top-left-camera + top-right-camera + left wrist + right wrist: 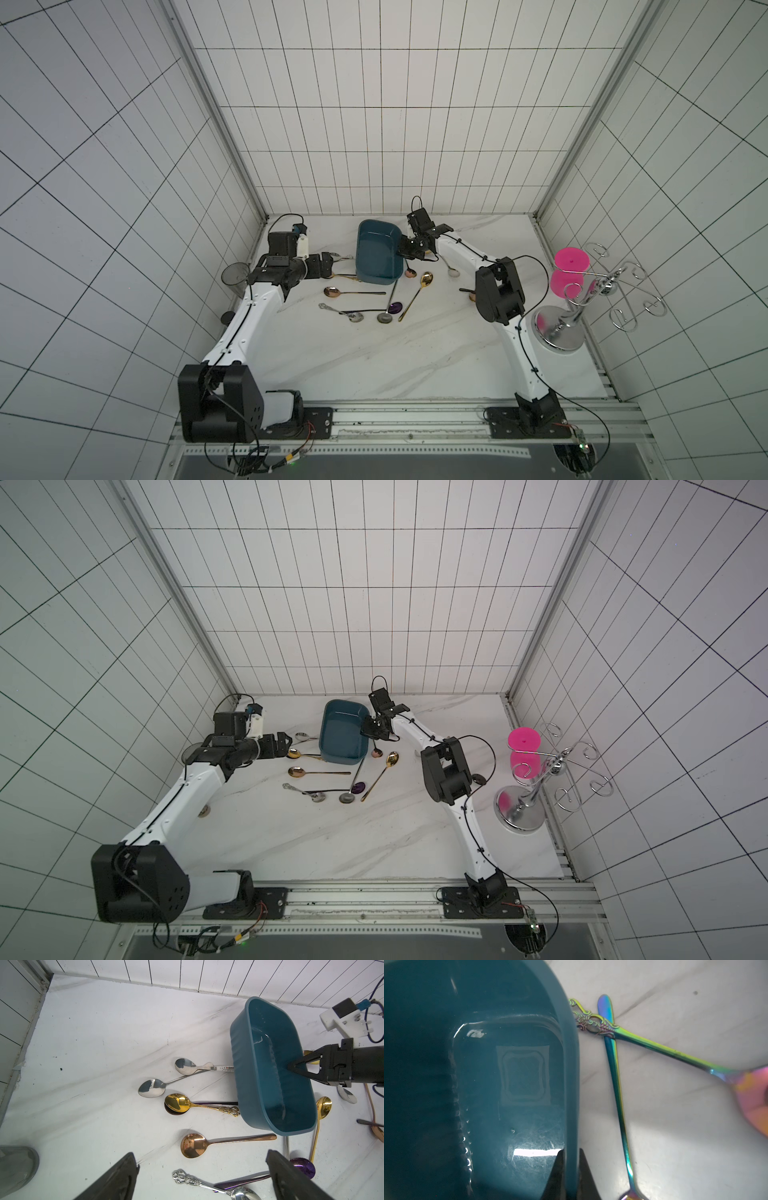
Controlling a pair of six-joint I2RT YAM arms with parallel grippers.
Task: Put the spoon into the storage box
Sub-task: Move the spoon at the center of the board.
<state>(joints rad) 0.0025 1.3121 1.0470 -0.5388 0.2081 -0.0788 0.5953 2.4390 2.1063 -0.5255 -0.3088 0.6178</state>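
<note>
The teal storage box (376, 259) (341, 739) sits at the back middle of the table, looks tilted and holds nothing. My right gripper (405, 249) (571, 1151) is shut on its long rim (572, 1084), one finger inside and one outside. Several spoons lie loose around the box, some with handles under it. My left gripper (330, 264) (201, 1154) hangs open above the table left of the box, with nothing between its fingers. Below it lie a copper spoon (193, 1145) (332, 292) and an ornate silver spoon (187, 1179).
A grey tumbler (235, 275) (14, 1165) stands at the left edge behind my left arm. A pink cup (571, 270) hangs on a chrome wire rack (559, 328) at the right. The tiled back wall is close behind the box.
</note>
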